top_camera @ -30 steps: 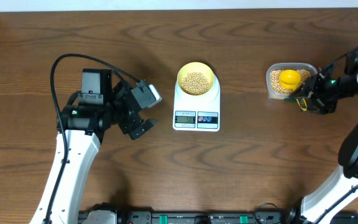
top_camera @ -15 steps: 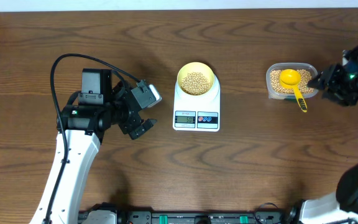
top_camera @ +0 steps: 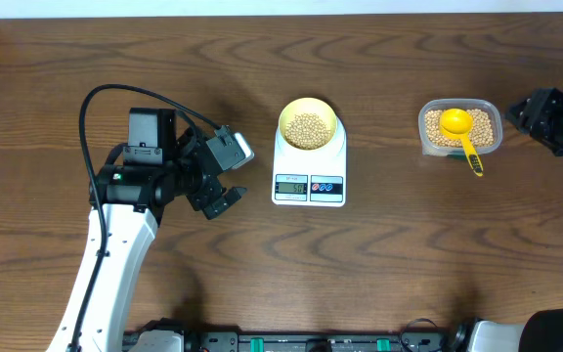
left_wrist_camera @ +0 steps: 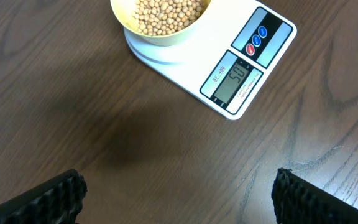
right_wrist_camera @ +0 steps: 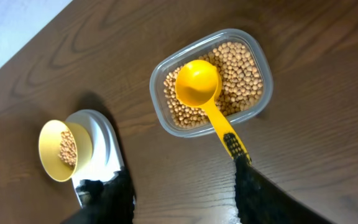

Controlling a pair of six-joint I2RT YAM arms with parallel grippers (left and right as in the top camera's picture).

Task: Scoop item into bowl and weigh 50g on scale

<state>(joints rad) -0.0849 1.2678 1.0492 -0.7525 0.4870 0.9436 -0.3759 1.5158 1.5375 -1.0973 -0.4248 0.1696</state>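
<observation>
The pale yellow bowl (top_camera: 308,125) holds tan beans (top_camera: 308,128) and stands on the white scale (top_camera: 309,176); the wrist view shows its display (left_wrist_camera: 235,79) reading 50. More beans fill a clear tub (top_camera: 460,127), with a bright yellow scoop (top_camera: 460,129) resting in it, handle over the front rim. My left gripper (top_camera: 225,200) is open and empty, left of the scale. My right gripper (top_camera: 516,110) is open and empty, right of the tub. The right wrist view shows the tub (right_wrist_camera: 211,79), scoop (right_wrist_camera: 205,93), bowl (right_wrist_camera: 64,149) and my open fingers (right_wrist_camera: 182,193).
Dark wooden table (top_camera: 379,264). A black cable (top_camera: 115,93) loops over the left arm. The table's far edge meets a white wall at the top.
My right gripper has let go of the scoop's handle and pulled back to the right, away from the tub. The scoop stays in the tub. The left arm has not moved.
</observation>
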